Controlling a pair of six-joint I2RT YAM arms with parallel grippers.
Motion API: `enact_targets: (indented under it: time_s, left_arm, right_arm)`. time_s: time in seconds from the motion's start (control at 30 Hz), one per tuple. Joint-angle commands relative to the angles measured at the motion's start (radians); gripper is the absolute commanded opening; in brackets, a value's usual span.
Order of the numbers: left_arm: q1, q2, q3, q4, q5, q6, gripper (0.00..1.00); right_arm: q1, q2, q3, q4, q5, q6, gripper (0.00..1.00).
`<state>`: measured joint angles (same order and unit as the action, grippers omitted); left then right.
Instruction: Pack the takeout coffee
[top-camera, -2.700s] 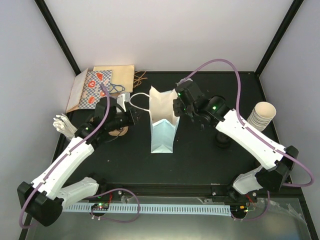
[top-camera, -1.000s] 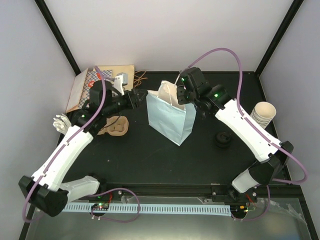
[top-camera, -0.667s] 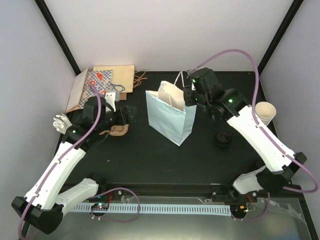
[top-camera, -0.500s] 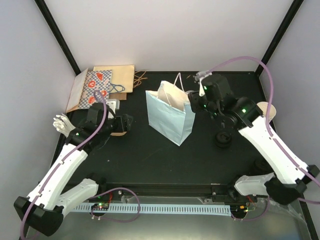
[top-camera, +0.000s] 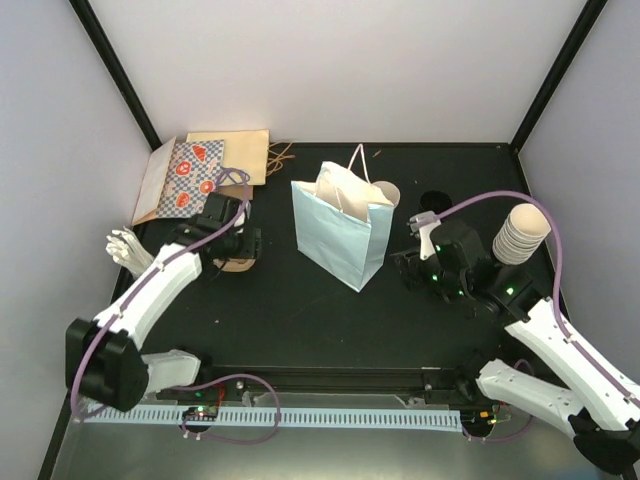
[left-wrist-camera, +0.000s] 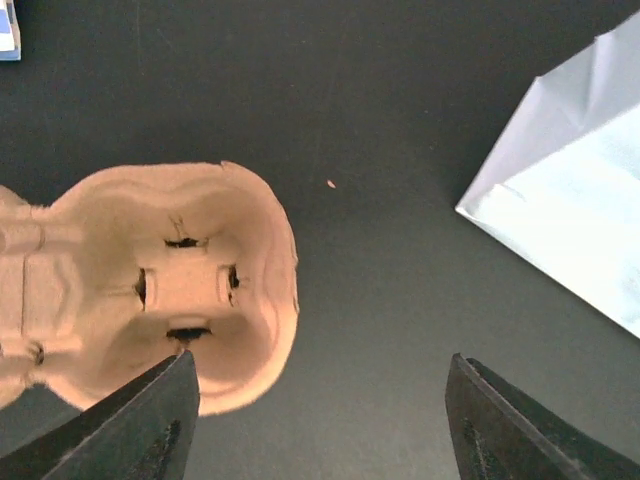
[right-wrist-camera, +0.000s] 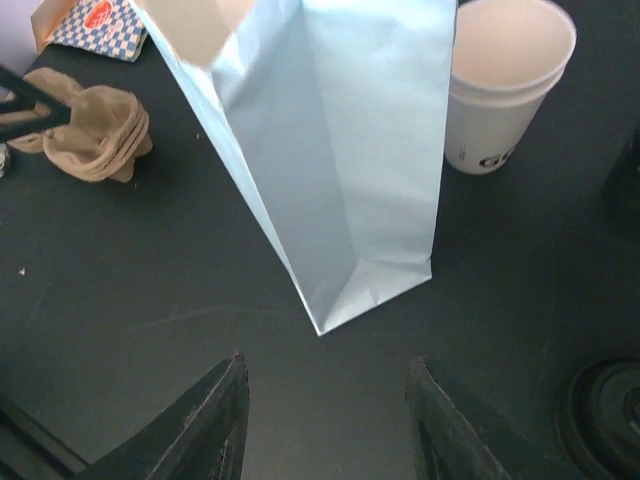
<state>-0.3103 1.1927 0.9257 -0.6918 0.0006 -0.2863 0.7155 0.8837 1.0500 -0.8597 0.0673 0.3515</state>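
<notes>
The light blue paper bag stands open in the middle of the table, and the right wrist view shows its side. Just behind its right corner stands one takeout coffee cup, white and with no lid on it. A round black lid lies on the table near my right gripper. My right gripper is open and empty, to the right of the bag. My left gripper hangs open and empty over the right end of the brown cup carrier.
A stack of paper cups stands at the right edge. Flat paper bags lie at the back left, with a white bundle in front of them. The carrier sits left of the blue bag.
My right gripper has left the bag's rim and drawn back to the near right. My left gripper came off the bag's left side, opened wider and now hangs over the carrier.
</notes>
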Motion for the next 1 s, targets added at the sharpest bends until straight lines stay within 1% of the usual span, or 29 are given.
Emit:
enact_targets:
  time_s: [0.0,0.07,0.23,0.4,0.5,0.63,0.77,0.8,0.87,0.97]
  left_arm:
    - [0.012,0.127,0.098,-0.005,-0.041,0.064,0.67]
    - [0.013,0.195,0.133,-0.020,-0.049,0.070,0.64]
    - [0.029,0.324,0.193,-0.080,-0.069,0.077,0.61]
    - [0.043,0.350,0.191,-0.094,-0.060,0.071,0.63]
    - [0.046,0.360,0.189,-0.094,-0.057,0.071,0.61]
    - [0.051,0.403,0.203,-0.115,-0.021,0.080,0.53]
    - [0.054,0.430,0.214,-0.126,-0.011,0.083,0.52]
    - [0.056,0.430,0.214,-0.126,-0.012,0.083,0.50]
    - [0.061,0.429,0.215,-0.128,-0.013,0.082,0.43]
    - [0.067,0.425,0.221,-0.138,-0.028,0.081,0.38]
  right_arm:
    - [-0.005,-0.069,-0.064,0.070,-0.049,0.044,0.46]
    - [-0.006,-0.086,-0.078,0.071,-0.053,0.046,0.46]
    - [-0.006,-0.101,-0.083,0.052,-0.029,0.041,0.46]
    - [-0.005,-0.110,-0.094,0.056,-0.019,0.045,0.47]
    - [-0.005,-0.108,-0.101,0.063,-0.019,0.050,0.47]
    - [-0.006,-0.106,-0.102,0.064,-0.020,0.051,0.47]
    - [-0.005,-0.110,-0.102,0.059,-0.013,0.050,0.47]
    - [-0.006,-0.111,-0.102,0.058,-0.012,0.050,0.47]
    - [-0.005,-0.113,-0.103,0.056,-0.010,0.051,0.48]
    - [-0.005,-0.118,-0.107,0.055,-0.011,0.056,0.48]
